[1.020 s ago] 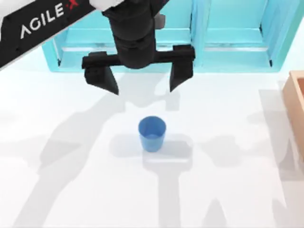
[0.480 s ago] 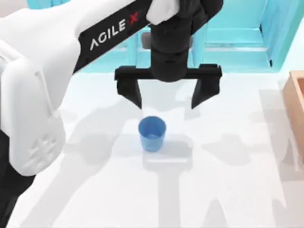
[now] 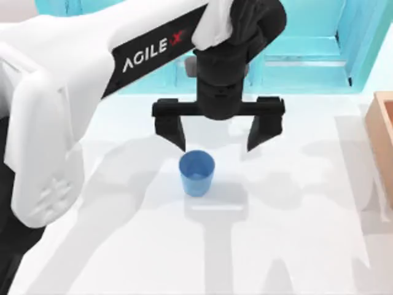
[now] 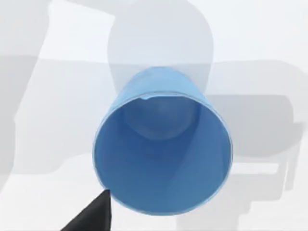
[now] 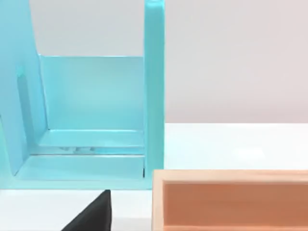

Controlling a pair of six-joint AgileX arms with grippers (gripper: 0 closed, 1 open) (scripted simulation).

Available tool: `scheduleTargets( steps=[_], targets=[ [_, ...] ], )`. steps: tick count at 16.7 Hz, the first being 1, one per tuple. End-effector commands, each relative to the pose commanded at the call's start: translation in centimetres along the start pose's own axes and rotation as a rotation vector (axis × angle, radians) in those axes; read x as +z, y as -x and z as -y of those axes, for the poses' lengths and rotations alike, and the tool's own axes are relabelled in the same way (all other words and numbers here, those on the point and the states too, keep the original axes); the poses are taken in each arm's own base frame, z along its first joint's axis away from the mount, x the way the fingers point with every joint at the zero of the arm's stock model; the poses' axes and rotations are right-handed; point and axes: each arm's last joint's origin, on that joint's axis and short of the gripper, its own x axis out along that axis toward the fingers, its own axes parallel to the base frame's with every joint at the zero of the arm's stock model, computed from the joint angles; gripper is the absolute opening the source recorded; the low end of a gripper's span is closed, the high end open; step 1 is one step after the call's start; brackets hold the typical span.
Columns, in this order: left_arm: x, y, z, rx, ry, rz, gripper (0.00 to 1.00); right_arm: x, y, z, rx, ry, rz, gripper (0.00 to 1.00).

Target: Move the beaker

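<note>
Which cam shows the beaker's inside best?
Left wrist view: it looks straight into the beaker, rim and inner wall plain. The top view shows it whole but far smaller, below the open left gripper.

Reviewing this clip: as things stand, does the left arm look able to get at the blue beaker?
Probably yes. The left tool hangs open just behind the beaker, which stands upright and alone on the white table, with nothing between them; its spread looks wider than the beaker's rim.

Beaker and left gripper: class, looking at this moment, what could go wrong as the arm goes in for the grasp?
1. The left gripper is open but sits off-centre of the beaker; one finger is close to the rim and might clip it.
2. The beaker tapers toward its base, so it could tip or slip if nudged or pinched.
</note>
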Motion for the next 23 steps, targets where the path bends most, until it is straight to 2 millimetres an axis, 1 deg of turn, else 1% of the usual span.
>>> scheduleTargets(
  steps=[4, 6, 7, 11, 23],
  targets=[
    [-0.1, -5.0, 0.0, -0.003, 0.000, 0.004, 1.00, 0.0, 0.0, 0.0, 0.000, 0.000, 0.000, 1.00],
    [-0.3, -6.6, -0.1, -0.001, 0.000, 0.001, 1.00, 0.0, 0.0, 0.0, 0.000, 0.000, 0.000, 1.00],
    [-0.3, -6.9, -0.1, 0.000, 0.000, 0.000, 1.00, 0.0, 0.0, 0.0, 0.000, 0.000, 0.000, 1.00],
    [-0.3, -7.0, -0.1, 0.000, 0.000, 0.000, 1.00, 0.0, 0.0, 0.0, 0.000, 0.000, 0.000, 1.00],
    [-0.3, -7.0, -0.1, 0.000, 0.000, 0.000, 0.10, 0.0, 0.0, 0.0, 0.000, 0.000, 0.000, 1.00]
  ],
)
